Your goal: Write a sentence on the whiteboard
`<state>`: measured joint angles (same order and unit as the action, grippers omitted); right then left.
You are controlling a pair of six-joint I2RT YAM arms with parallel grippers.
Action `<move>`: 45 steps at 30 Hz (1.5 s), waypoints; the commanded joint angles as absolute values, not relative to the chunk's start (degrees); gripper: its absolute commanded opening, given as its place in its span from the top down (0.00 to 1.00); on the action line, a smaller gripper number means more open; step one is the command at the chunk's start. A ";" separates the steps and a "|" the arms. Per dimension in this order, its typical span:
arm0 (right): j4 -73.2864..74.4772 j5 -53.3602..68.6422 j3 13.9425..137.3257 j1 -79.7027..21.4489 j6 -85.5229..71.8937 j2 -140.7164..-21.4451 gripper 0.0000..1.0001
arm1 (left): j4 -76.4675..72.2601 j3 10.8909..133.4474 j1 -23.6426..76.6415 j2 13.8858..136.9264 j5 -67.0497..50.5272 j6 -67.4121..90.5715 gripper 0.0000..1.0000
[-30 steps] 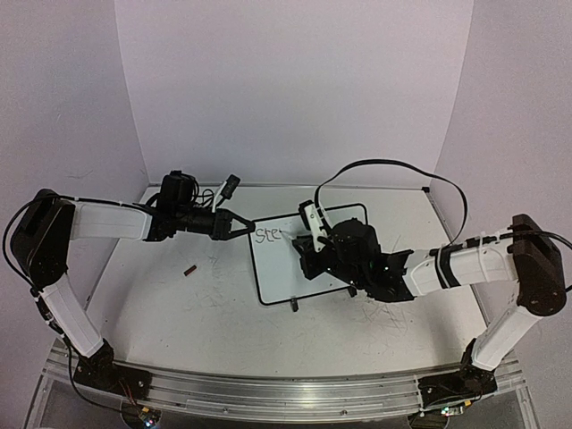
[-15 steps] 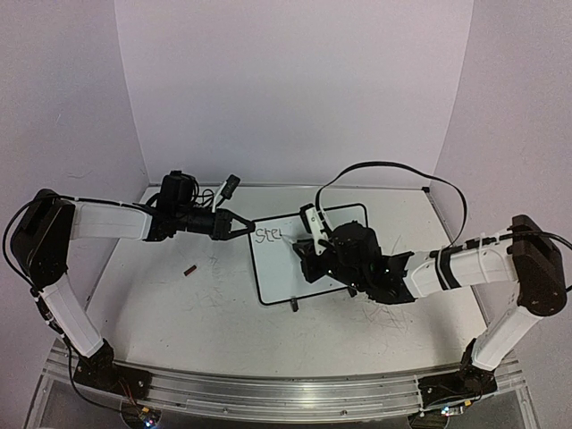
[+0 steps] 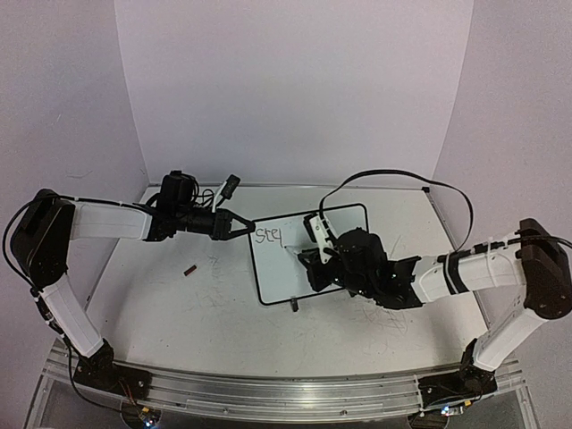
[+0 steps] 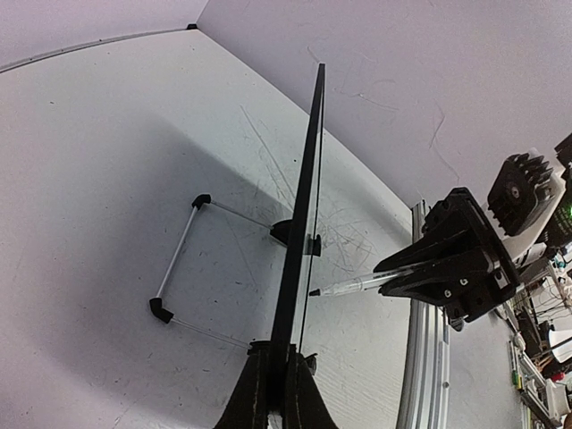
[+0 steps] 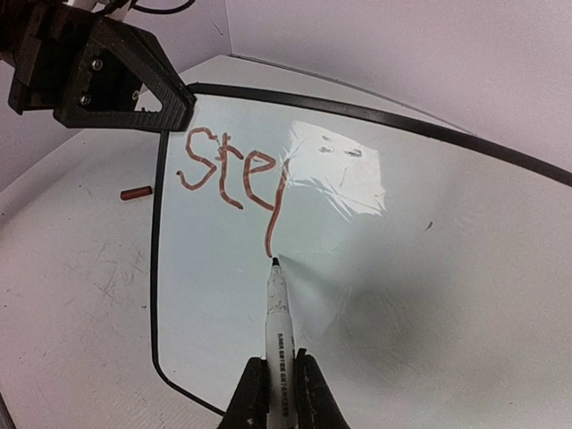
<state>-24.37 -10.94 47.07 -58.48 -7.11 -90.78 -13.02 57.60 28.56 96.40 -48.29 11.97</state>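
The whiteboard (image 3: 279,273) stands tilted at the table's middle, seen edge-on in the left wrist view (image 4: 299,241). My left gripper (image 3: 243,224) is shut on its left edge, jaws clamped on the black frame (image 4: 277,393). My right gripper (image 5: 278,384) is shut on a white marker (image 5: 278,313), whose black tip rests on the board (image 5: 420,268). The sentence (image 5: 223,170) reads "Ste" plus a long downstroke ending at the tip, and looks reddish brown here. From above the sentence (image 3: 267,236) sits in the board's top left corner, with the right gripper (image 3: 311,259) over the board's middle.
A small dark red cap (image 3: 190,269) lies on the table left of the board. The board's wire stand (image 4: 179,259) and black foot (image 3: 294,306) reach behind and below it. A black cable (image 3: 393,174) arcs above the right arm. An aluminium rail (image 3: 268,393) runs along the near edge.
My right gripper has drawn the marker down the board toward the near side, adding a long downstroke after "Ste". The left gripper and the board have stayed put.
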 commanded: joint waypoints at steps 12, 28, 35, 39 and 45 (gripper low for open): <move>-28.85 -13.05 53.41 -57.77 -3.74 -91.93 1.00 | -13.12 57.89 28.02 94.08 -46.24 10.93 1.00; -28.90 -14.04 54.46 -56.93 -4.50 -94.68 1.00 | -13.15 57.87 28.03 93.96 -46.59 11.02 1.00; -28.44 -15.70 54.32 -56.65 -5.22 -94.78 1.00 | -13.13 57.94 28.03 94.20 -46.76 11.02 1.00; -27.54 -17.26 53.79 -56.65 -5.37 -94.05 1.00 | -13.19 57.96 28.04 94.24 -46.79 11.01 1.00; -26.68 -18.86 52.89 -56.68 -5.99 -93.28 1.00 | -13.16 57.94 28.06 94.19 -46.63 10.99 1.00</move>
<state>-27.33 -14.47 52.38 -57.45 -4.95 -94.11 -12.99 57.60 28.56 96.40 -48.23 11.99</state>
